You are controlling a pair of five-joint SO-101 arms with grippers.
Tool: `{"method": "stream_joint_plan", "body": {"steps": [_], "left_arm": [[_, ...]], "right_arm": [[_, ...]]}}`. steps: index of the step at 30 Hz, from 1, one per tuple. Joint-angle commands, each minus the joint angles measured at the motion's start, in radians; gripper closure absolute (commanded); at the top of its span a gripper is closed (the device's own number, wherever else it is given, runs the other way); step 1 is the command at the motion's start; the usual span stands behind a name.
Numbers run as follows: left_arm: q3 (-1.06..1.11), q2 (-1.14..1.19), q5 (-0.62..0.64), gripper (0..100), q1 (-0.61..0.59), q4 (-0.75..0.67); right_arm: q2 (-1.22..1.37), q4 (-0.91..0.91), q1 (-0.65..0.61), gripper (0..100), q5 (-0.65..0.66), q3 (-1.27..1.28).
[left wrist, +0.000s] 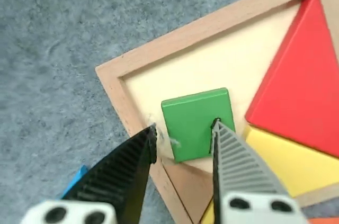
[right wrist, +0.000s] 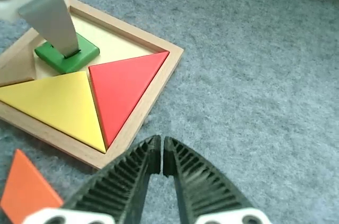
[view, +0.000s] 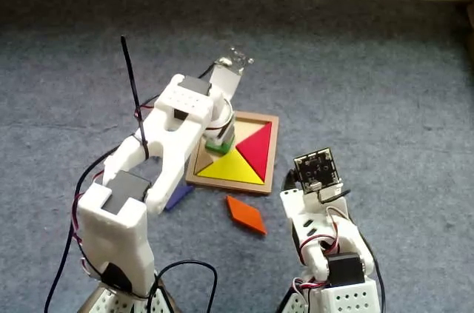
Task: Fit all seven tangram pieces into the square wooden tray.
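Left pincer (left wrist: 184, 127) has one fingertip on top of green square (left wrist: 193, 112) inside tray (left wrist: 113, 82), the other beside it.

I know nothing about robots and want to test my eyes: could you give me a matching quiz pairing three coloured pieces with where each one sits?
Pieces:
1 green square
2 red triangle
3 orange piece

Places:
A on the carpet, outside the tray
B in the tray, along one whole side
C in the tray, under one fingertip of the left pincer

Pairs: 1-C; 2-B; 3-A
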Motion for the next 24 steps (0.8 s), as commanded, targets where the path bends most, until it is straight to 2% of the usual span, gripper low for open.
{"method": "stream_joint_plan", "body": {"steps": [1,6,24], "left_arm": [[-0.018,-0.001,-0.021,82,-0.030,0.021],[-0.010,-0.001,-0.114,82,-0.087,0.025],[0.010,-0.002,-0.169,82,-0.067,0.094]], "right_arm": [[-0.012,-0.028,-0.008,96.4,0.015,0.008],[-0.012,-0.028,-0.008,96.4,0.015,0.008],[-0.012,-0.028,-0.008,96.4,0.015,0.008]]}}
